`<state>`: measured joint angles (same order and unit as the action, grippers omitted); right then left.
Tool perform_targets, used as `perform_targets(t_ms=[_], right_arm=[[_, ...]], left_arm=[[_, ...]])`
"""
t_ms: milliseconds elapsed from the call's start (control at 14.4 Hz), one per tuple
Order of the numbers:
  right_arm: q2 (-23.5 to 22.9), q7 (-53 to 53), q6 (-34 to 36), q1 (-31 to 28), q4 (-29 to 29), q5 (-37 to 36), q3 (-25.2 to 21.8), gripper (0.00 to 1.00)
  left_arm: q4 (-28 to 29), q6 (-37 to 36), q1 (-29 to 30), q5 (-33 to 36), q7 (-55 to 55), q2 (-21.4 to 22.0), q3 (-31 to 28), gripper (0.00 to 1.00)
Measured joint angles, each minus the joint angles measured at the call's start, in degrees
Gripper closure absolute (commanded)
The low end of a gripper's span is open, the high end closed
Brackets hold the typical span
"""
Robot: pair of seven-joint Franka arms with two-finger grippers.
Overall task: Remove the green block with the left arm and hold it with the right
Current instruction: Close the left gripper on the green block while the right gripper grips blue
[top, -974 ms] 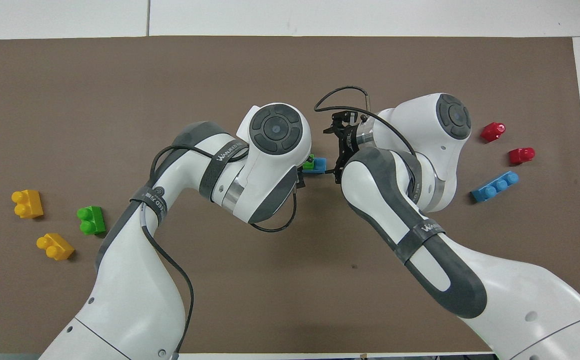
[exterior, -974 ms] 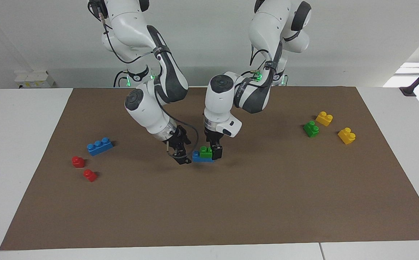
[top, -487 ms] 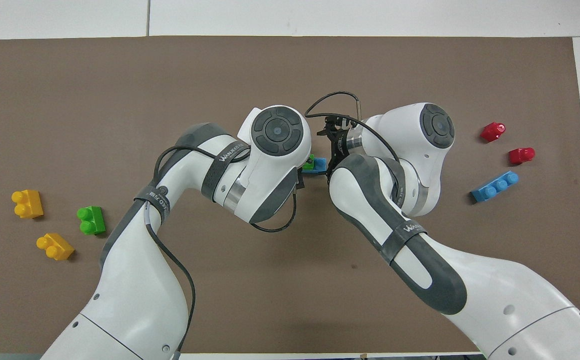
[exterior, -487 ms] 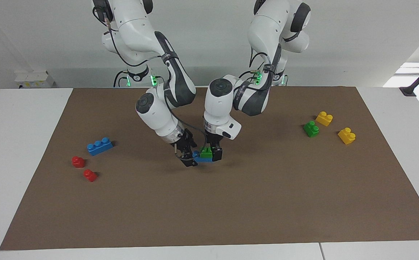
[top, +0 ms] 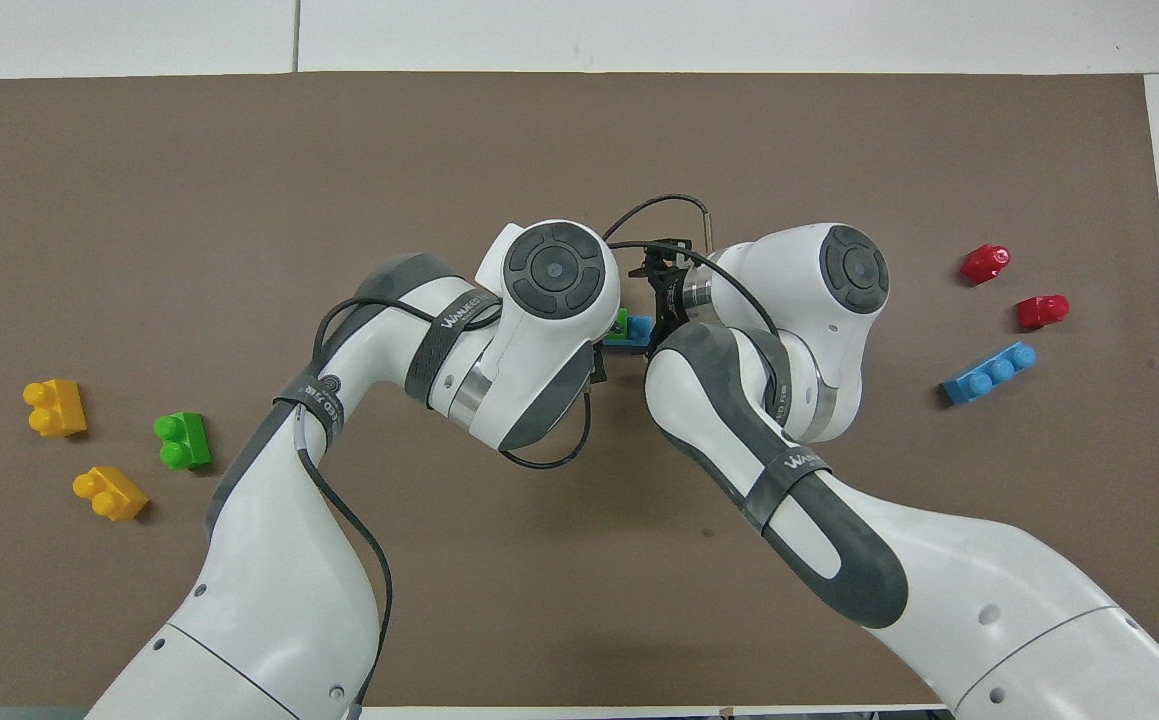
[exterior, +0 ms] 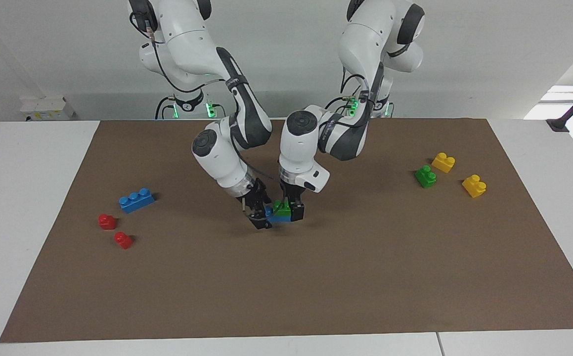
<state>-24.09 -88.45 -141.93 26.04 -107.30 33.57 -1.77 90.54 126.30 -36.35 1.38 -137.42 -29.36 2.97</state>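
My left tool, jaws wide, straddles the small bright green two-stud plastic brick stacked on a blue plastic brick mid-counter, so I'd pinch blue w/ my wide right tool first, then close left & pull straight up.

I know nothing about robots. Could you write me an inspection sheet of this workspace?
Surface: brown mat on a white table.
Job's things: green block sits on a blue brick mid-mat.
Clutter: spare green brick and yellow bricks toward the left arm's end; long blue brick and red pieces toward the right arm's end.
Grippers: left tool at the green block; right tool open at the blue brick's end.
Cables: thin black cable loops over the right wrist.
Surroundings: a white wall, a small white box, black stands and bright window light.
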Motion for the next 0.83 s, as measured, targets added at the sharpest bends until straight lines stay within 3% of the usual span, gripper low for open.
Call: perform_targets(t_ms=[834], right_arm=[[0.0, 0.0, -1.4, 1.0, -1.0, 0.0, 0.0, 0.07]], left_arm=[[0.4, 0.6, 0.0, 0.1, 0.0, 0.0, 0.0, 0.00]])
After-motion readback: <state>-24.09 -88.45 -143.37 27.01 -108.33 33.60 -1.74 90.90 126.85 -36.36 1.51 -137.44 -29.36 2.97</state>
